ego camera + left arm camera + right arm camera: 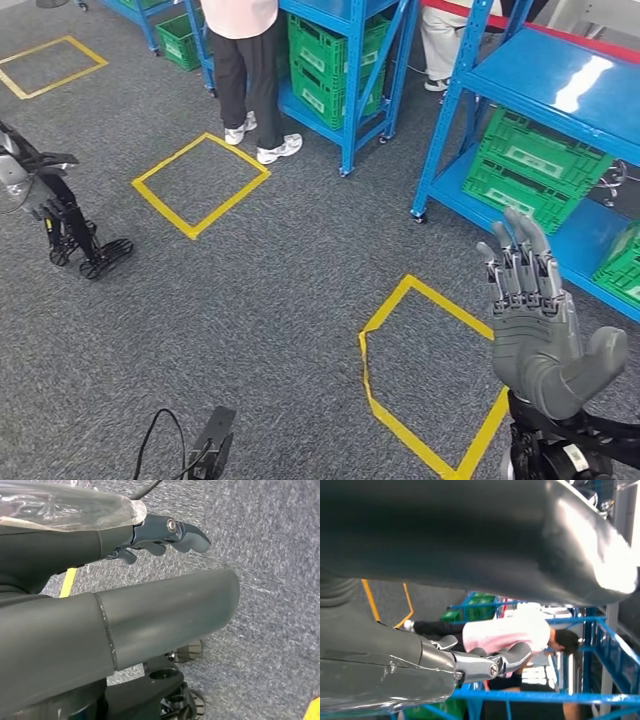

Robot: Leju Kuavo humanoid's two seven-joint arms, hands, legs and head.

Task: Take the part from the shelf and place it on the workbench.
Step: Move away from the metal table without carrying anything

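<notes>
My right hand (536,330) is raised at the lower right, fingers straight and apart, holding nothing. Beyond it stands a blue shelf (528,85) with green crates (532,165) on its lower level. A small metallic thing (615,180) lies at the shelf's right edge; I cannot tell what it is. In the right wrist view the hand's fingers (490,665) stretch out bare towards blue shelving (546,697). My left hand (60,215) is over the carpet. The left wrist view shows its fingers (170,530) extended with nothing in them.
A person (245,60) in a pink top and black trousers stands at a second blue shelf (355,70) with green crates. Another person (441,40) stands behind it. Yellow tape squares (200,185) (423,375) mark the grey carpet. A black cabled device (211,445) lies at the bottom.
</notes>
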